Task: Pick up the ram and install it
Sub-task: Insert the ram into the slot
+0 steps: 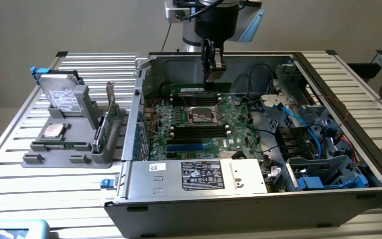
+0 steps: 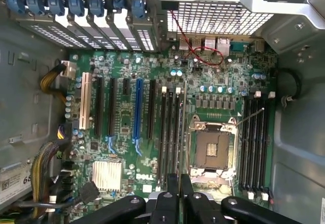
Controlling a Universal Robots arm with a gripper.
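While the arm is reaching down into the open computer case (image 1: 257, 211), the gripper (image 1: 212, 75) is clenching its fingers on the upper edge of the ram (image 1: 198, 89). Item one, the ram: a slim green stick with a small white sticker. It is hanging level and lengthwise above the front bank of memory slots, between the processor socket (image 1: 203, 113) and the blue expansion slot. Item two, the motherboard (image 1: 177, 124), is lying flat on the case floor; in the wrist view the gripper (image 2: 179, 196) is hovering over a bank of long black slots (image 2: 163, 132) just beside the empty socket. Item three, the power supply (image 1: 201, 175), is sitting at the case's front edge with its label facing up. Item four, a gray holder (image 1: 65, 160), is resting on the slatted table (image 1: 12, 169) at the exterior view's left, just beside the case. It is carrying a hard drive (image 1: 61, 97), a square silver processor chip (image 1: 53, 130) and an upright green expansion card (image 1: 106, 122)
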